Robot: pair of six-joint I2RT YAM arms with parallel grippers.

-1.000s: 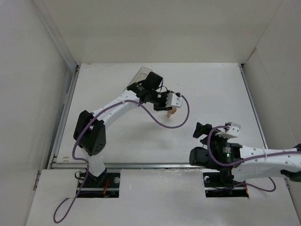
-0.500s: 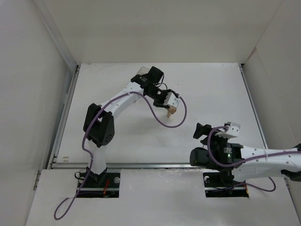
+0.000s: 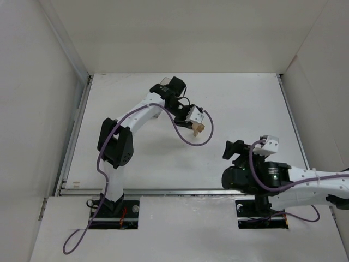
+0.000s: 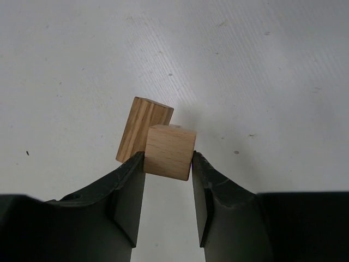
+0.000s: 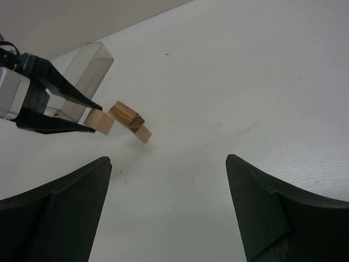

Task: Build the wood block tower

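The wood block tower is two blocks high in the right wrist view: a dark-grained block [image 5: 126,115] lies crosswise on a pale block [image 5: 143,133]. My left gripper [image 4: 168,158] is shut on a pale wooden block [image 4: 169,152], held off the table right beside the dark-grained block [image 4: 143,128]; I cannot tell whether they touch. From above, the left gripper [image 3: 196,123] and its block [image 3: 200,129] are at mid-table. My right gripper [image 5: 168,159] is open and empty, well short of the tower, near the front right [image 3: 235,149].
A clear plastic box [image 5: 82,71] stands just behind the left gripper; from above the left wrist covers most of the box [image 3: 161,86]. White walls enclose the table [image 3: 245,103] on three sides.
The left arm's elbow has swung back and up while its gripper stayed by the tower with the block. The right wrist shifted slightly and its jaws widened a little.
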